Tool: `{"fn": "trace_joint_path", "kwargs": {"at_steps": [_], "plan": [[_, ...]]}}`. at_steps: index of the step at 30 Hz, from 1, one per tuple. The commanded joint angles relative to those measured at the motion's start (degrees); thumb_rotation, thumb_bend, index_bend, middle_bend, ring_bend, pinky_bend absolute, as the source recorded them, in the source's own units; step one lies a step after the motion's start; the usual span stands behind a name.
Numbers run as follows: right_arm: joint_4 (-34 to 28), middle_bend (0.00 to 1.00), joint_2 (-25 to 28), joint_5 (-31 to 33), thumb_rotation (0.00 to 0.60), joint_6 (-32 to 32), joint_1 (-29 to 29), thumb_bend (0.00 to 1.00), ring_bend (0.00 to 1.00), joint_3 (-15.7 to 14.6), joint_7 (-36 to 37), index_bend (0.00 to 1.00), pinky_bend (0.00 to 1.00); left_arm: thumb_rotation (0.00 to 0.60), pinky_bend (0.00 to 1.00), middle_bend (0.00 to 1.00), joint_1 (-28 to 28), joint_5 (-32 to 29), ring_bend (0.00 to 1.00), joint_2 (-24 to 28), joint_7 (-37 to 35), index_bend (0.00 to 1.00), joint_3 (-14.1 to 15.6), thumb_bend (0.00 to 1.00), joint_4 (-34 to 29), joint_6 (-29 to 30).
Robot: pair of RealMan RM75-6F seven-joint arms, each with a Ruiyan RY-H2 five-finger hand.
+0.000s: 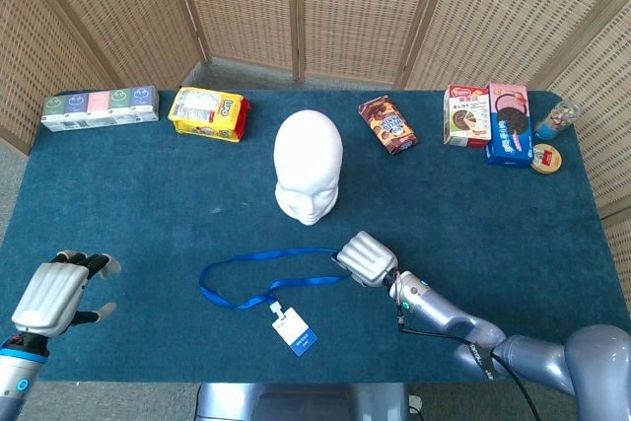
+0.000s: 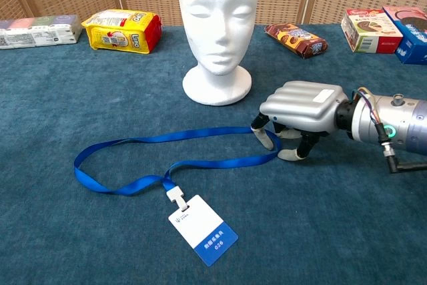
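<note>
A blue lanyard (image 1: 264, 260) (image 2: 160, 139) lies looped on the dark blue tablecloth, its white and blue badge (image 1: 295, 332) (image 2: 203, 229) at the near side. My right hand (image 1: 367, 258) (image 2: 301, 107) hovers palm down over the strap's right bend. Its curled fingertips (image 2: 291, 155) touch the cloth on either side of the strap, which still lies flat. A white foam head (image 1: 309, 165) (image 2: 218, 25) stands just behind the lanyard. My left hand (image 1: 54, 295) is at the near left table edge, fingers spread, holding nothing. The chest view does not show it.
Along the far edge lie a row of tissue packs (image 1: 99, 107) (image 2: 37, 31), a yellow biscuit pack (image 1: 207, 112) (image 2: 123, 30), a brown snack pack (image 1: 387, 124) (image 2: 295, 39), snack boxes (image 1: 468, 115) (image 2: 365, 30), a jar (image 1: 555, 120) and a small tin (image 1: 545, 159). Wicker screens stand behind.
</note>
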Motion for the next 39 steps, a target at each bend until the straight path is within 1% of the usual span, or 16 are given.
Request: {"fn": "trace_joint_path", "kwargs": {"at_steps": [1,6,16,24,39], "plan": [[0.01,0.95,-0.1,0.21,0.6,-0.08,0.11,0.37,1.0,0.01,-0.21,0.53,1.0,0.6,0.31,0.5,-0.01,0.05,0.44,-0.04,-0.1,0.39,0.07,0.13,0.13,-0.06],[-0.04,0.95,-0.34,0.61,0.6,-0.17,0.23,0.39,1.0,-0.15,-0.59,0.55,1.0,0.6,0.31,0.5,0.05,0.16,0.44,-0.07,-0.44,0.38,0.17,0.13,0.39,0.02],[0.05,0.95,-0.68,1.39,0.6,-0.05,0.44,0.4,1.0,-0.07,-1.4,0.55,1.0,0.6,0.31,0.5,0.05,0.26,0.44,-0.08,-0.67,0.38,0.25,0.13,0.68,0.07],[-0.11,0.95,-0.86,2.0,0.6,-0.1,0.56,0.45,1.0,-0.13,-1.83,0.55,1.0,0.6,0.31,0.5,0.0,0.28,0.44,0.01,-0.87,0.37,0.29,0.13,0.74,0.02],[-0.27,0.96,-1.11,3.04,0.6,0.35,0.52,0.49,1.0,0.04,-2.48,0.56,1.0,0.599,0.31,0.5,0.26,0.76,0.44,0.13,-1.41,0.37,0.3,0.13,0.9,0.72]]}}
